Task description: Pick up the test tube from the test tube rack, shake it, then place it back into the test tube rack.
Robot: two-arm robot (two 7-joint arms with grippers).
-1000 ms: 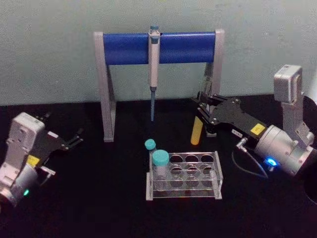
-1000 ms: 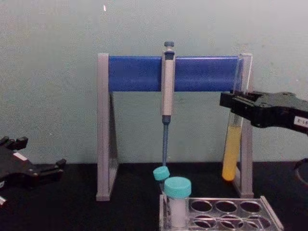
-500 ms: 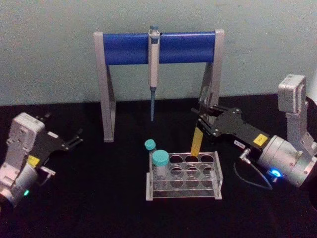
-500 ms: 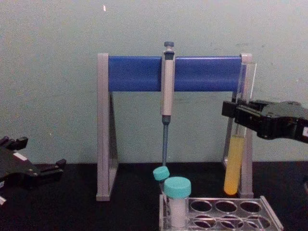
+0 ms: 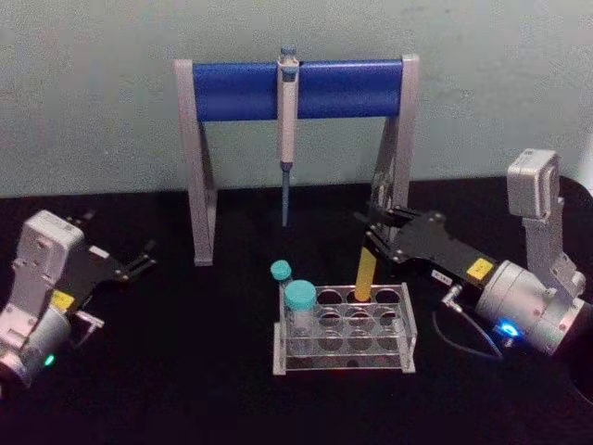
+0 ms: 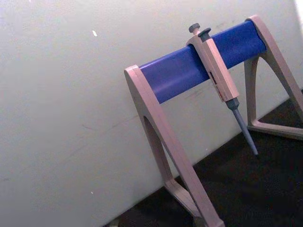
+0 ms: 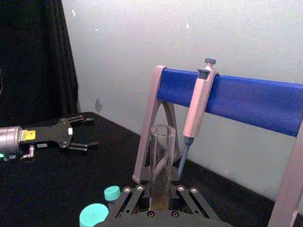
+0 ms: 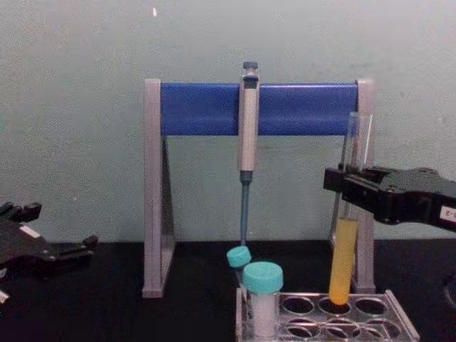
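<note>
The test tube (image 5: 365, 274), clear glass with yellow liquid, hangs nearly upright in my right gripper (image 5: 369, 234), which is shut on its middle. In the chest view the test tube (image 8: 343, 263) has its round bottom just inside a back-row hole of the clear test tube rack (image 8: 400, 322). The right wrist view looks along the tube's open upper part (image 7: 162, 156), with the right gripper (image 7: 161, 201) shut around it lower down. The test tube rack (image 5: 406, 324) stands at the table's middle. At the far left my left gripper (image 5: 141, 259) is parked and open.
Two teal-capped vials (image 5: 300, 298) (image 5: 281, 271) occupy the rack's left end. Behind the rack stands a grey-legged stand with a blue crossbar (image 5: 241, 90), and a pipette (image 5: 288, 120) hangs from it. The black table is bounded by a pale wall behind.
My right gripper has come down and toward the rack with the test tube; the tube's bottom went from hanging beside the stand's leg to a back-row hole. The left arm stayed still.
</note>
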